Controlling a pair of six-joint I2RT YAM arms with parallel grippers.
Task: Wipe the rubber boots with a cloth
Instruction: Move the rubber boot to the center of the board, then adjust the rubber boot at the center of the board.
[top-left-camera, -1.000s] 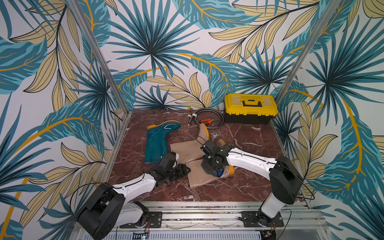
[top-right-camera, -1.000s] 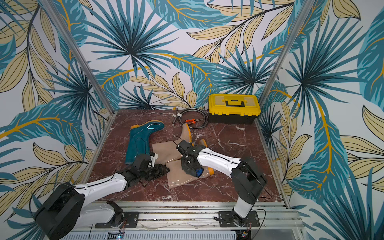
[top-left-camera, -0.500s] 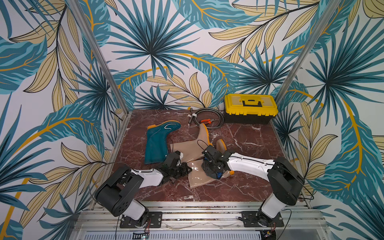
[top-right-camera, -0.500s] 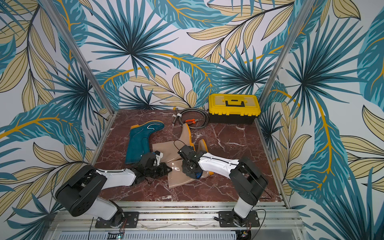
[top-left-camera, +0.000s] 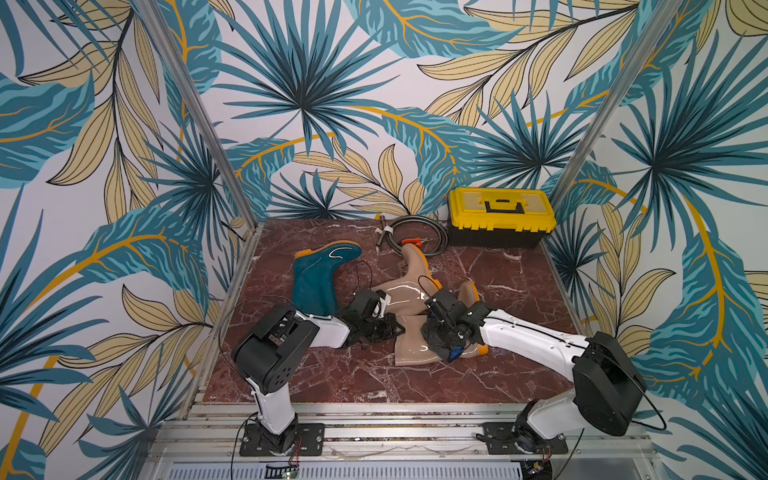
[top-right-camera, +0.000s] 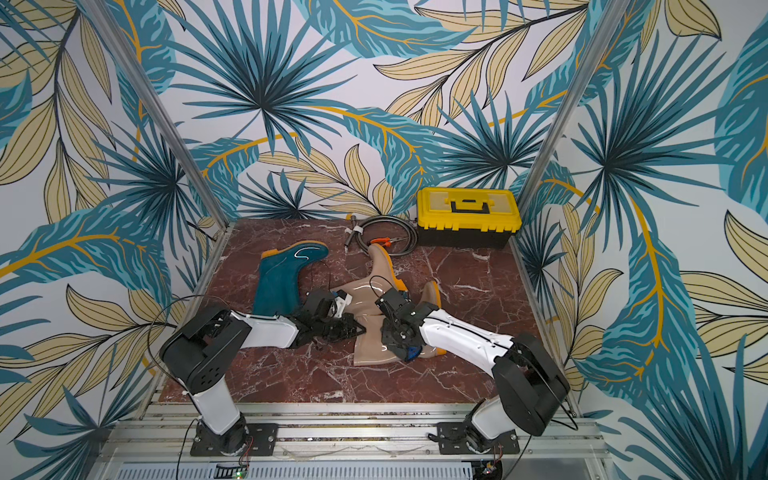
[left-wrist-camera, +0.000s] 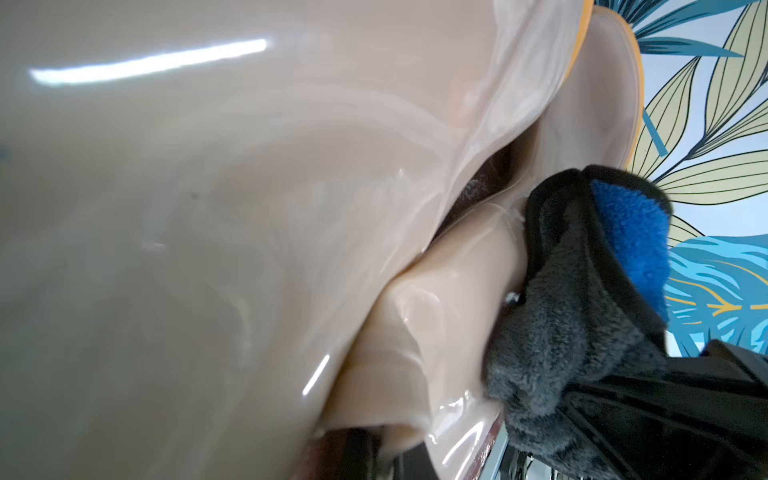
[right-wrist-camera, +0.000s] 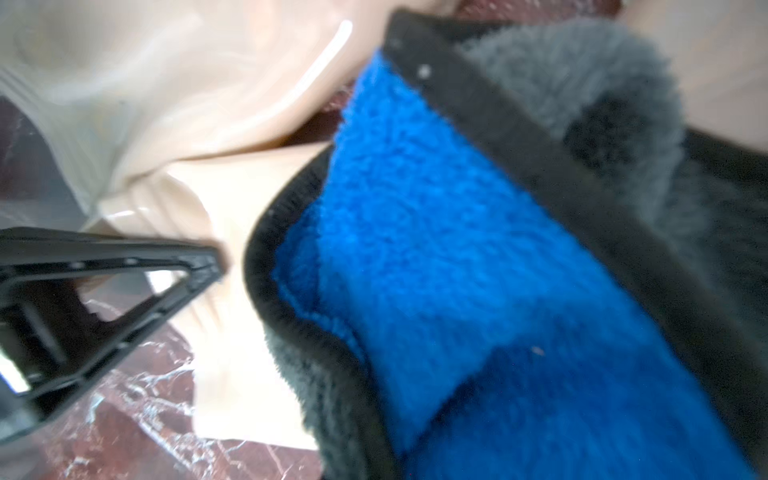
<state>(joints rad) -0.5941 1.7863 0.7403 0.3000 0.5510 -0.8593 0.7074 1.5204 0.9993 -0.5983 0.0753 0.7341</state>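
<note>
Left arm (top-left-camera: 328, 332) folded in, cloth (right-wrist-camera: 457, 270) on a beige boot

Since a second ago the left arm's elbow has come in from the near-left corner and now stands raised by the front rail. Its gripper end has edged toward the beige boots. Right arm (top-left-camera: 536, 340) little changed.

Count, task things: 1 cloth, blue on one face, grey on the other, black edging. 3 rubber boots, all lying flat: 1 teal boot (top-left-camera: 318, 278) and 2 beige, with orange soles.

Cloth: bunched in the right gripper (top-left-camera: 441, 341), fingers closed tight on it, pressed against the glossy shaft of the nearer beige boot (top-left-camera: 409, 353). Farther beige boot (top-left-camera: 401, 291) overlaps that one, toe toward the back wall. Teal boot lies left of both.

Left gripper (top-left-camera: 392, 330): low at the beige shafts. Its fingers are closed and hold no rubber, though its wrist view is filled by beige shaft.

Around: 1 yellow-lidded toolbox (top-left-camera: 500, 216) at back right, 1 coiled hose (top-left-camera: 444, 237) beside it, 1 orange-handled pliers (top-left-camera: 410, 240) inside the coil, just beyond the farther boot's toe. Red-brown marble top (top-left-camera: 374, 382).

In the way: right arm lies across the nearer boot's foot. In both top views the gripper covers nearly all the cloth, only a blue corner showing
</note>
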